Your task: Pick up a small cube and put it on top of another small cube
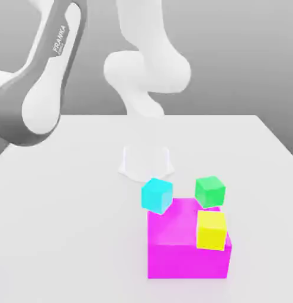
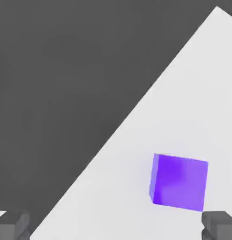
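Note:
The small cube, dark violet with plain faces, rests on the white table in the hand view. It lies ahead of my gripper and nearer to one fingertip than to the other fingertip. The fingers stand wide apart with nothing between them, so the gripper is open and clear of the cube. The table's edge runs diagonally past the cube, with dark floor beyond it. In the exterior view a cyan small cube sits tilted at the big magenta cube's far left corner.
A green cube sits at the magenta cube's far right corner, and a yellow cube shows against its front right edge. The arm's grey and white links rise at the exterior view's left, above the base.

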Available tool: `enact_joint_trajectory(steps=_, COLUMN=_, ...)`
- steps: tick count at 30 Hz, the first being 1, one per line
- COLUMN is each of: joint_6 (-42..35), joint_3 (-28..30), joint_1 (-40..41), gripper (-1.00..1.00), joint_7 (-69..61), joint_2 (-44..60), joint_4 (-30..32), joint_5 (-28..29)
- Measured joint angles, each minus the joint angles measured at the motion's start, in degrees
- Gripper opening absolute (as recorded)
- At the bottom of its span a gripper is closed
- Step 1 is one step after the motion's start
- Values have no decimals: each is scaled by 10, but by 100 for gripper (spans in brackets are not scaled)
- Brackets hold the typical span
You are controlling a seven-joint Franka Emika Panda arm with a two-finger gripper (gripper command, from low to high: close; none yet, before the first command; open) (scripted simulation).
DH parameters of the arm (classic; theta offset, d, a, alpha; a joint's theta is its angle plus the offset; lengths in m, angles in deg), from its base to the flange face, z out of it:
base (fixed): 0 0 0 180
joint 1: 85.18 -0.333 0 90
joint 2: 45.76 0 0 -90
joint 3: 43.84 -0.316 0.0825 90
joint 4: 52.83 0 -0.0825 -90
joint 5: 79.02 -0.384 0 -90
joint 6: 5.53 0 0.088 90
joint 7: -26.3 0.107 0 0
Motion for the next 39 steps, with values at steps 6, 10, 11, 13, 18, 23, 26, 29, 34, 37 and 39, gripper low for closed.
enact_joint_trajectory(steps=6, joint_6=67, joint_3=-21, joint_1=35, gripper=-100, joint_7=-14, joint_2=120, joint_4=-25, joint_5=-38)
enact_joint_trajectory(steps=10, joint_6=67, joint_3=-21, joint_1=35, gripper=-100, joint_7=-14, joint_2=120, joint_4=-25, joint_5=-38)
enact_joint_trajectory(steps=11, joint_6=67, joint_3=-21, joint_1=35, gripper=-100, joint_7=-14, joint_2=120, joint_4=-25, joint_5=-38)
enact_joint_trajectory(steps=13, joint_6=67, joint_3=-21, joint_1=36, gripper=-100, joint_7=-14, joint_2=121, joint_4=-25, joint_5=-39)
enact_joint_trajectory(steps=18, joint_6=7, joint_3=-10, joint_1=6, gripper=-100, joint_7=4, joint_2=31, joint_4=2, joint_5=-16)
enact_joint_trajectory(steps=23, joint_6=-29, joint_3=-62, joint_1=-68, gripper=-100, joint_7=27, joint_2=-72, joint_4=62, joint_5=-1)
enact_joint_trajectory(steps=26, joint_6=-48, joint_3=-97, joint_1=-108, gripper=-100, joint_7=41, joint_2=-130, joint_4=97, joint_5=10)
enact_joint_trajectory(steps=29, joint_6=-69, joint_3=-135, joint_1=-175, gripper=-100, joint_7=58, joint_2=-190, joint_4=135, joint_5=21)
enact_joint_trajectory(steps=34, joint_6=-110, joint_3=-187, joint_1=-275, gripper=-100, joint_7=96, joint_2=-300, joint_4=205, joint_5=49)
enact_joint_trajectory(steps=37, joint_6=-93, joint_3=-210, joint_1=-294, gripper=-100, joint_7=114, joint_2=-311, joint_4=235, joint_5=65)
enact_joint_trajectory(steps=39, joint_6=-50, joint_3=-212, joint_1=-296, gripper=-100, joint_7=121, joint_2=-282, joint_4=249, joint_5=73)
